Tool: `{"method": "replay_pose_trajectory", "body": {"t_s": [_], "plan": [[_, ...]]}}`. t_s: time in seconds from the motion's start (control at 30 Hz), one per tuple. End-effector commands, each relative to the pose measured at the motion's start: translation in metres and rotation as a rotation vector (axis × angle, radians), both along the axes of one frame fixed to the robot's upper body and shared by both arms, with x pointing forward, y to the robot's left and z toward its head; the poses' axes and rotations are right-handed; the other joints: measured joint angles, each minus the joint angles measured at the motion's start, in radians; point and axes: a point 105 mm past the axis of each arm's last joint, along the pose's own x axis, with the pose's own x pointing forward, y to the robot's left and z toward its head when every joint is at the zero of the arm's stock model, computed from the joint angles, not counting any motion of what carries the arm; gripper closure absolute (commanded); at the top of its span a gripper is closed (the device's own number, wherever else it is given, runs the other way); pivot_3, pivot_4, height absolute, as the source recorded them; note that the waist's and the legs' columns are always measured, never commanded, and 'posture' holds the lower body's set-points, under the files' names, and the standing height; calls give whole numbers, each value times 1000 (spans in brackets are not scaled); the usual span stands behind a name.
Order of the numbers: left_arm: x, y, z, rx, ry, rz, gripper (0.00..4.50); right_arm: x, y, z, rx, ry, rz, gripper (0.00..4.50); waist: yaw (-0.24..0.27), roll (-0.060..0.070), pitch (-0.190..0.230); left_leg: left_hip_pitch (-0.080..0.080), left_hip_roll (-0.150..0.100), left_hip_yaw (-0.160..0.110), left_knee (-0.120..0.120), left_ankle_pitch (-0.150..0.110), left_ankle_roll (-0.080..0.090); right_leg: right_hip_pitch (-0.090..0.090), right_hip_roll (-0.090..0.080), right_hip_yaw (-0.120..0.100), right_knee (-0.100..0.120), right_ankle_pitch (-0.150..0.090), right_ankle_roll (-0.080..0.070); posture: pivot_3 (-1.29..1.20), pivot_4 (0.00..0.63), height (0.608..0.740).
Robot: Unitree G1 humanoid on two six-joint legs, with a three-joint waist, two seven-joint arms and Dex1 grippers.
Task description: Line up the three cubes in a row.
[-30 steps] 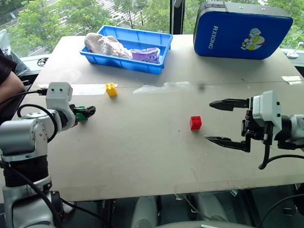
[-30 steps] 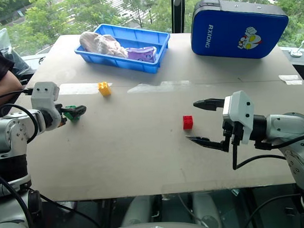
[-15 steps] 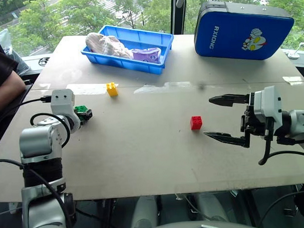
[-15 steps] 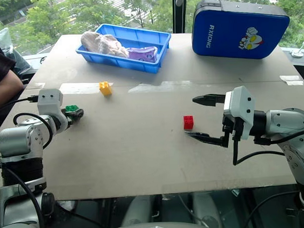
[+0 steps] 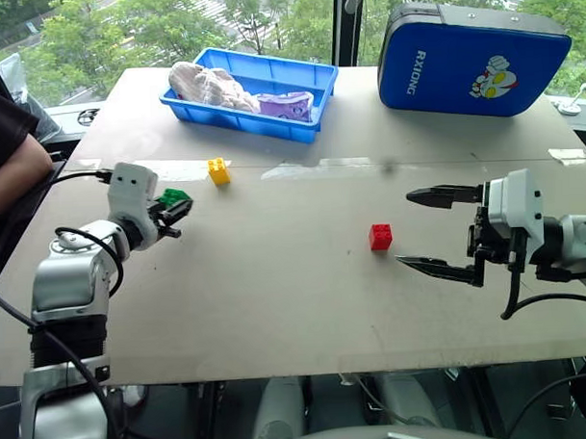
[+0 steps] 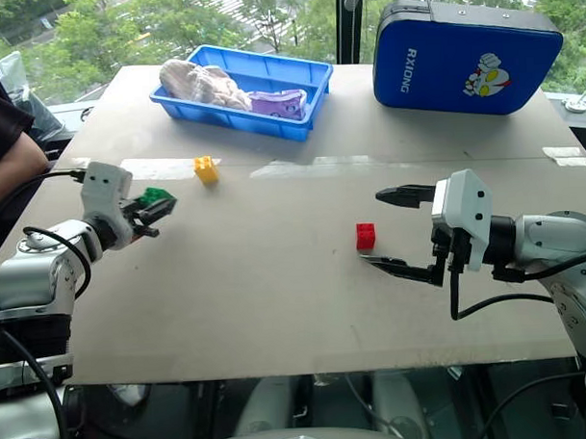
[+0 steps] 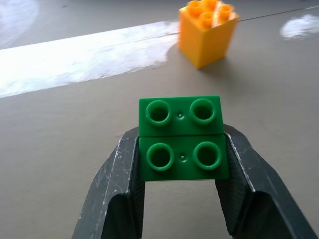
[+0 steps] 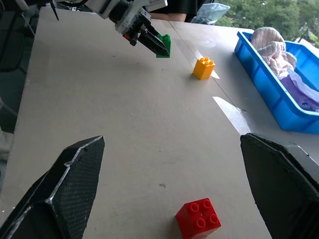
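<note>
Nearest, on the right: right gripper [image 5: 427, 230], black fingers spread wide apart with nothing between them, pointing across the table [image 5: 277, 307] toward its middle. Just beyond the fingertips, near but not touching: red cube [image 5: 379, 237], sitting flat on the tabletop, studs up.

On the left side, slightly farther back: left gripper [image 7: 179, 164], clamped on the green cube [image 7: 181, 138], one black finger [image 7: 124, 174] pressed against each side of it. Green cube raised clear of the table in the left wrist view, gripped at its near half, the far half sticking out past the fingertips, its round holes facing the wrist camera.

A little farther on, close to the left gripper: yellow cube [image 5: 217, 171], upright on the table, studs on top, beside a pale glare strip running across the surface. Well apart from the red cube; no two of the three cubes touching.

At the far left edge: a person's arm [image 5: 12, 171] in a dark sleeve.

Toward the back of the table: blue tray [image 5: 307, 79] holding a crumpled pale cloth [image 5: 204, 85] and a purple item [image 5: 287, 106]. To its right, at the far right corner: blue case [image 5: 470, 61] with a cartoon figure printed on it. Green trees beyond the window behind.
</note>
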Motion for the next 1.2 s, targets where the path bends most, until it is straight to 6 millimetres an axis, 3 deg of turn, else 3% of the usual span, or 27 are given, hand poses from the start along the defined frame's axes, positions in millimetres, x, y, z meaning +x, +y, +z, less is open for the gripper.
{"method": "replay_pose_trajectory", "body": {"t_s": [0.03,0.13,0.3,0.6,1.2], "plan": [[-23,-44,10,25,24,-408,3180,-1,-2,3,16,-51,-7,0,4,0,0,0,0,0,0,0,0,0,-1,0,0,0,0,0,150,740],[-26,-63,4,121,39,-616,3180,-6,-7,-6,-16,-28,-4,0,7,0,0,0,-1,-1,0,0,0,1,2,-1,0,0,0,0,150,740],[-11,-93,-2,227,57,-822,3180,-8,-18,-15,-35,31,-60,0,6,0,0,0,-2,1,2,0,1,2,4,0,0,0,0,0,150,740],[8,-132,-5,325,69,-991,3180,-25,-32,-24,-91,69,-124,0,3,0,0,0,-2,1,2,0,1,3,8,-1,-1,1,4,0,150,740],[10,-139,-22,410,145,-1043,3180,-33,-30,-28,-79,90,-153,0,3,0,0,0,-1,-2,3,0,1,3,8,1,0,-1,7,0,150,740]]}}
